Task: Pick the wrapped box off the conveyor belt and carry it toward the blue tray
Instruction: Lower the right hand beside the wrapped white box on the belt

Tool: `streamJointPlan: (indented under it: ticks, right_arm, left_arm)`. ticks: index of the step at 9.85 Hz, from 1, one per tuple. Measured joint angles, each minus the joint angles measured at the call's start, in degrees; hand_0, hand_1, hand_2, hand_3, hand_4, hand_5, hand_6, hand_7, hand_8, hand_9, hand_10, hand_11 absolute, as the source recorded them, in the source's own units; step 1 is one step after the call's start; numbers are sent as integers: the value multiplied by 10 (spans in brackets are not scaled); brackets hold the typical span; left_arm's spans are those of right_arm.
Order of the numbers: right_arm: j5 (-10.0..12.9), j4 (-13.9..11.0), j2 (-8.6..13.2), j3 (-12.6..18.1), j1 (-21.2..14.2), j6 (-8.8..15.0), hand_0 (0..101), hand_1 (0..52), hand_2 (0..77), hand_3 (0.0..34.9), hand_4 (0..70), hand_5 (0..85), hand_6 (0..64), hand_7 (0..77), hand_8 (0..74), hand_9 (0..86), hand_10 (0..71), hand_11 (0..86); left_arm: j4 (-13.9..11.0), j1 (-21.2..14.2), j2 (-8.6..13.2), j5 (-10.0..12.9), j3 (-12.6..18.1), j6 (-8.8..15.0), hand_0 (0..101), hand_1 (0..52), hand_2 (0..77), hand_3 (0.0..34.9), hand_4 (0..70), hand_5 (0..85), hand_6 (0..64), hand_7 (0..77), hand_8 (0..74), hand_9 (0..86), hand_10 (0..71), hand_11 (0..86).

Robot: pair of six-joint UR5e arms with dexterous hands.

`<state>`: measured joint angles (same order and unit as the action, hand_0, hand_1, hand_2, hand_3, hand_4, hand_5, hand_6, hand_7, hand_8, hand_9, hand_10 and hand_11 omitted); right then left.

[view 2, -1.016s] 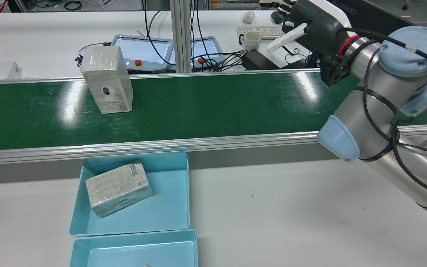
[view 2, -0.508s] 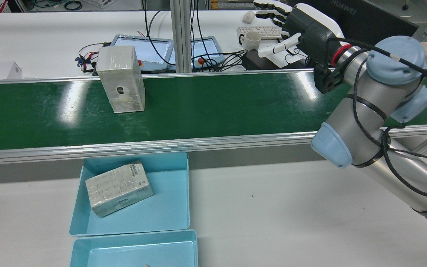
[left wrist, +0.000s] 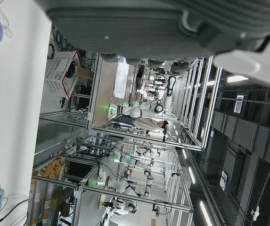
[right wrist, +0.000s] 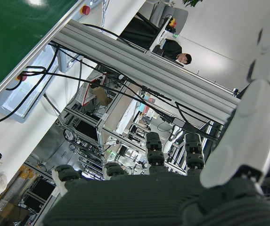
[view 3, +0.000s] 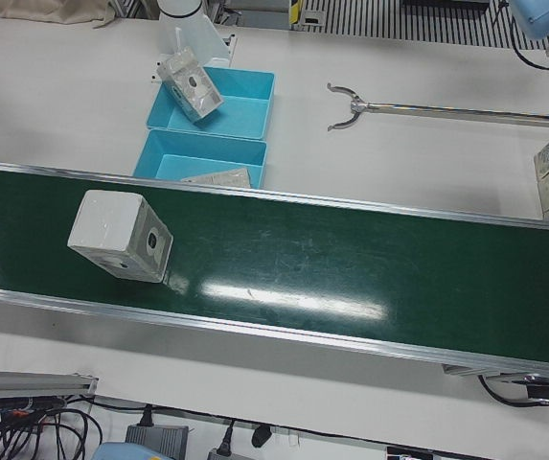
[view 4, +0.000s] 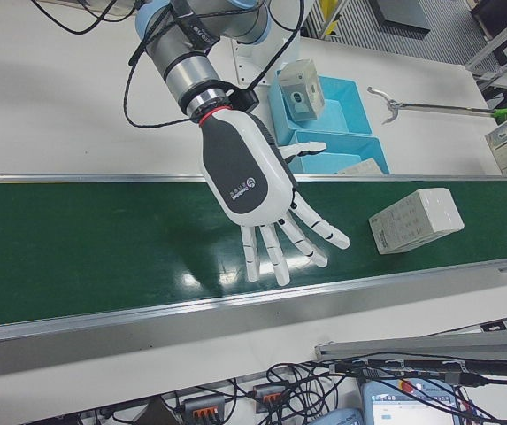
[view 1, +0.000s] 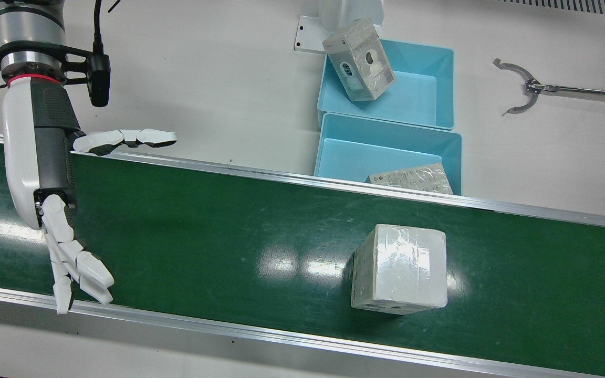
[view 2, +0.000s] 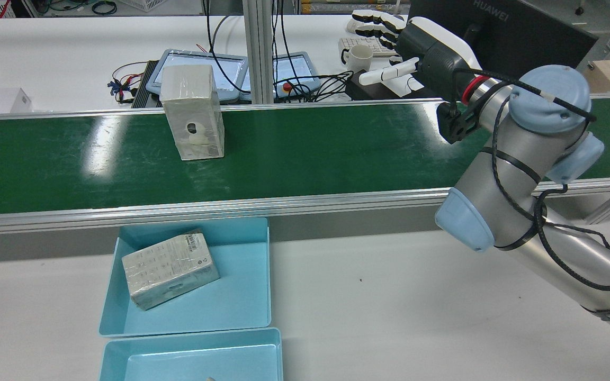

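Note:
The wrapped box [view 2: 193, 119] stands upright on the green conveyor belt [view 2: 310, 148], toward its far edge; it also shows as the box [view 1: 399, 268], the box [view 3: 119, 235] and the box [view 4: 415, 220]. My right hand [view 2: 416, 45] hovers open above the belt's far rail, well to the right of the box, fingers spread and holding nothing. The same hand [view 1: 40, 168] and hand [view 4: 253, 181] show with a wide gap to the box. Only the underside of my left hand [left wrist: 149, 28] shows. The blue tray [view 2: 241, 296] below the belt holds another wrapped box [view 2: 170, 269].
A second blue tray [view 2: 188, 360] sits in front of the first, also seen as the tray [view 1: 418, 89] with a box leaning on its rim. A grabber tool [view 1: 523, 92] lies on the white table. Teach pendants [view 2: 204, 69], cables and a mug [view 2: 358, 55] lie beyond the belt.
The wrapped box has travelled to the right along the belt. My right hand has swung left and lower, closing some of the gap to the box, still open.

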<state>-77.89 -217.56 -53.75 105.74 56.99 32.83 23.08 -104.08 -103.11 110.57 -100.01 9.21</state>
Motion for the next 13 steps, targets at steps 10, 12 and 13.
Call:
streamJointPlan:
  ticks: [10, 12, 13]
  right_arm:
    - [50, 88, 7, -74, -49, -16, 387, 76, 114, 300, 104, 196, 0, 164, 0, 44, 27, 38]
    - [81, 95, 7, -80, -53, -41, 386, 76, 125, 299, 109, 196, 0, 158, 0, 44, 22, 38]
    - [89, 99, 7, -83, -57, -47, 386, 71, 125, 299, 109, 196, 0, 158, 0, 44, 22, 33]
  left_arm:
    - [0, 0, 0, 0, 0, 0, 0, 0, 11, 0, 0, 5, 0, 5, 5, 5, 0, 0]
    - [0, 0, 0, 0, 0, 0, 0, 0, 11, 0, 0, 5, 0, 5, 5, 5, 5, 0]
    - [0, 0, 0, 0, 0, 0, 0, 0, 5, 0, 0, 5, 0, 5, 5, 0, 0, 0]
